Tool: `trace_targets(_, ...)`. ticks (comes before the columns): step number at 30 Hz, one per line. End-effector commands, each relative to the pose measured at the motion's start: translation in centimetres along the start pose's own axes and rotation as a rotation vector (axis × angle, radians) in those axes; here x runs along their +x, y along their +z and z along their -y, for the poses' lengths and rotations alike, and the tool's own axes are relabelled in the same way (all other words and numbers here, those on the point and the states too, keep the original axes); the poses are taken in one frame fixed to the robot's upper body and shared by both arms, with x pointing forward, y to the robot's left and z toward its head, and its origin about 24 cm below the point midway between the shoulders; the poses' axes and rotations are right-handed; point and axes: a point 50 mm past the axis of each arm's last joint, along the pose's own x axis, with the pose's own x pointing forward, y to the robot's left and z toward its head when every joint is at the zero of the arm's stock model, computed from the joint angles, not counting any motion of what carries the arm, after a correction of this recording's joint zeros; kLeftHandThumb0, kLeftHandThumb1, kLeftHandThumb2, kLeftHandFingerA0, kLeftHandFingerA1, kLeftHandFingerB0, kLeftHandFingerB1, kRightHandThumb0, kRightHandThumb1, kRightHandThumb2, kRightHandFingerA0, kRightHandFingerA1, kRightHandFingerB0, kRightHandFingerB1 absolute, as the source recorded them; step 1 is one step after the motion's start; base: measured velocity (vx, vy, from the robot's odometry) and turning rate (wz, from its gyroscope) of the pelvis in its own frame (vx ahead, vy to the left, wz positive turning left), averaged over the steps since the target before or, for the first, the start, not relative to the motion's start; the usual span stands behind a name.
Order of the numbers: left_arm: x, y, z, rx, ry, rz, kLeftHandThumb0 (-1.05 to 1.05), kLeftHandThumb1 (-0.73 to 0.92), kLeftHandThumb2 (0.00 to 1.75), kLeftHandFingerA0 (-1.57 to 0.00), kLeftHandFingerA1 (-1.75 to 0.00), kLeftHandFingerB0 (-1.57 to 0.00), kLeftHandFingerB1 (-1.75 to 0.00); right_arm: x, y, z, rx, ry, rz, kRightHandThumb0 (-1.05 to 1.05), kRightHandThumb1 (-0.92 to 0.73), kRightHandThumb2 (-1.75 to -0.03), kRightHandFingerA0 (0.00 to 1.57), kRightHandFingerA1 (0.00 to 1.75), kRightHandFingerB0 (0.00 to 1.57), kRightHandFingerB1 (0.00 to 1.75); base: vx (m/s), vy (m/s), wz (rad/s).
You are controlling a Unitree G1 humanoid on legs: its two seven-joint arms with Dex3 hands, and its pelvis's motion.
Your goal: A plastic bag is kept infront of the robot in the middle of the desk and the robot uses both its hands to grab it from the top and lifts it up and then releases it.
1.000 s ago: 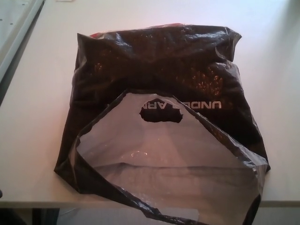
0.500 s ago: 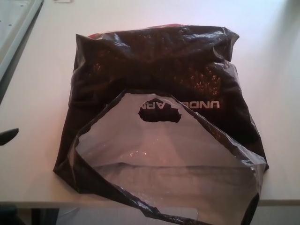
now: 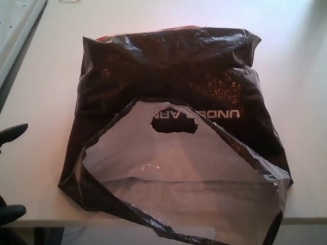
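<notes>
A dark plastic bag [image 3: 173, 76] with white lettering lies on the pale desk [image 3: 41, 102], its mouth gaping toward me and its grey lining [image 3: 184, 173] showing. A cut-out handle hole [image 3: 173, 124] sits in the upper flap. My left hand [image 3: 10, 168] enters at the picture's left edge, two black fingertips [image 3: 13, 132] spread apart, well left of the bag and not touching it. My right hand does not show.
The desk's near edge [image 3: 41, 222] runs under the bag's mouth, which overhangs it. A light grey panel [image 3: 15, 30] lies along the far left. Bare desk surrounds the bag on both sides.
My left hand has come further into view at the left edge: one fingertip rose, and a second now shows lower down. The bag has not moved.
</notes>
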Motion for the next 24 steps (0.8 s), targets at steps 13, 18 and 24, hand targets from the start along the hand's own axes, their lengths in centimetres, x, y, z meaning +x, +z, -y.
trace_targets(13,2.6,-0.3,-0.5,0.034,0.016,-0.023,-0.64,0.36,0.71,-0.28,-0.43,-0.16,-0.36,1.8,0.8,-3.7,0.003,-0.072,0.180,-0.65,-0.47,-0.56,0.28,0.49,0.00,0.14,0.00,0.000,0.00)
trace_targets(18,2.6,-0.6,0.1,0.038,-0.016,-0.053,-0.61,0.35,0.69,-0.30,-0.43,-0.21,-0.37,1.7,0.2,-5.9,0.243,-0.007,0.092,-0.62,-0.53,-0.66,0.05,0.39,0.00,0.02,0.00,0.000,0.00)
trace_targets(24,1.7,-1.6,2.1,0.024,-0.051,-0.104,-0.63,0.36,0.70,-0.29,-0.42,-0.20,-0.37,1.7,-0.2,-7.7,0.345,0.024,0.028,-0.74,-0.43,-0.80,0.00,0.43,0.00,0.15,0.00,0.000,0.00)
